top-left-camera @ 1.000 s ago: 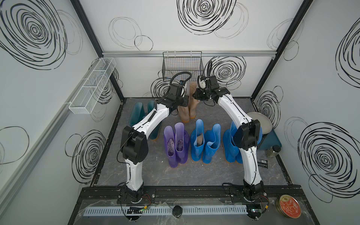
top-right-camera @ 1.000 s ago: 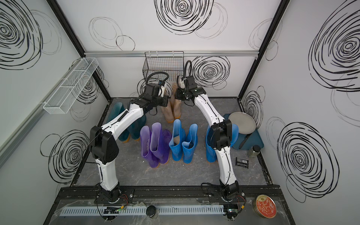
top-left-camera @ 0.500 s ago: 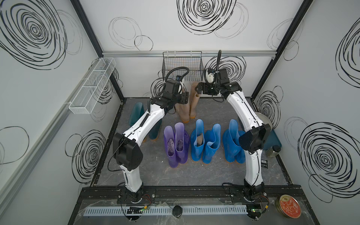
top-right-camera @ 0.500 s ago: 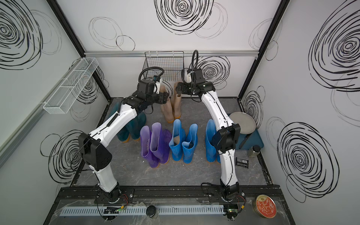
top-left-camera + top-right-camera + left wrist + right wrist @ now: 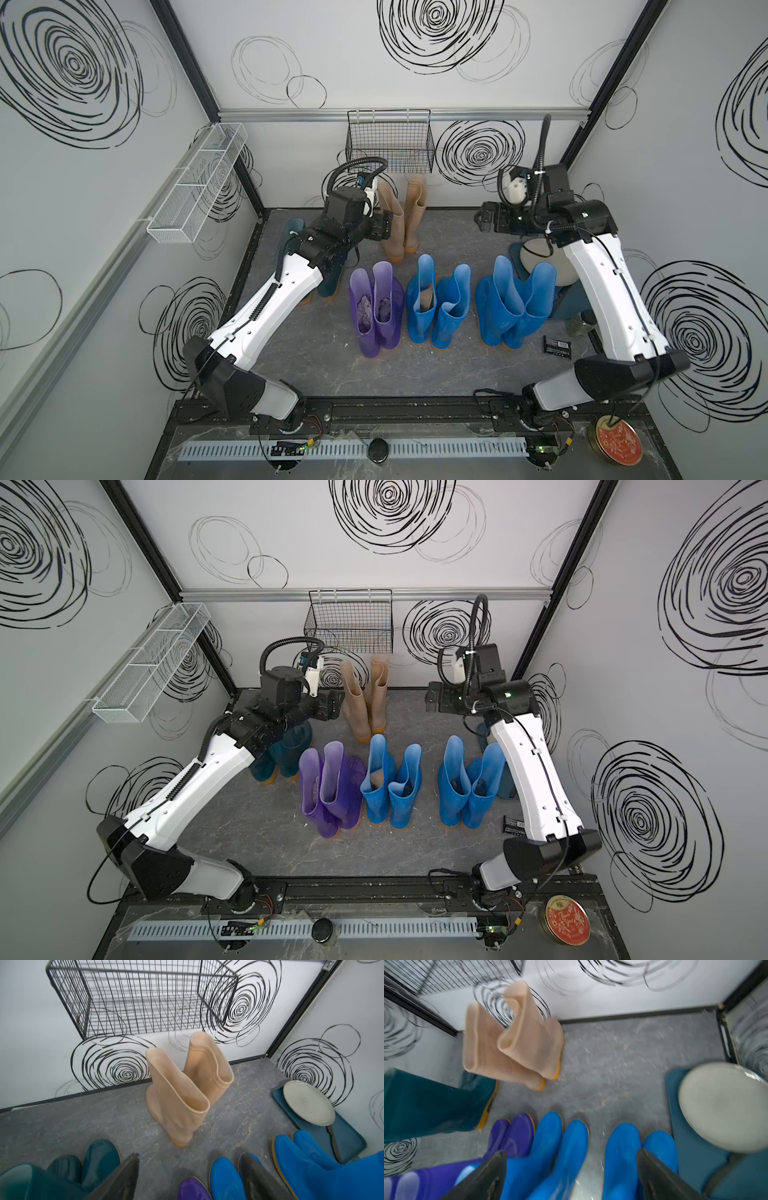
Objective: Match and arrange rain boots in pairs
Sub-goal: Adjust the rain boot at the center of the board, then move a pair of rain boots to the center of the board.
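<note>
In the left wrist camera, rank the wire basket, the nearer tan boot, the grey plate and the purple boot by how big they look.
1. wire basket
2. nearer tan boot
3. grey plate
4. purple boot: only its toe is in frame, so this rank says nothing of its real size.
</note>
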